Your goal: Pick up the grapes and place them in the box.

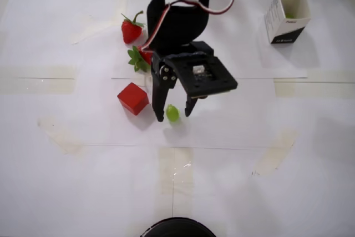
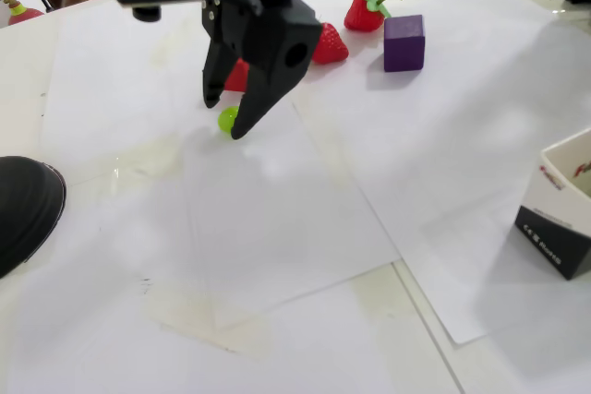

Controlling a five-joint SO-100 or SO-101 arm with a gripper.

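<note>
One light-green grape (image 1: 172,113) lies on the white paper just right of the red cube (image 1: 133,98) in the overhead view. My black gripper (image 1: 173,114) is open and straddles it, one fingertip on each side. The fixed view shows the same grape (image 2: 226,119) low between the two fingers of the gripper (image 2: 223,119), still resting on the paper. The white box (image 1: 275,18) stands at the far right with a speck of green (image 1: 289,15) inside its mouth. In the fixed view the box (image 2: 559,214) is cut off by the right edge.
Two strawberries (image 1: 131,29) (image 1: 138,57) lie behind the red cube, close to the arm. A purple cube (image 2: 404,41) sits beside a strawberry (image 2: 366,10) in the fixed view. A black round object (image 1: 177,228) sits at the near table edge.
</note>
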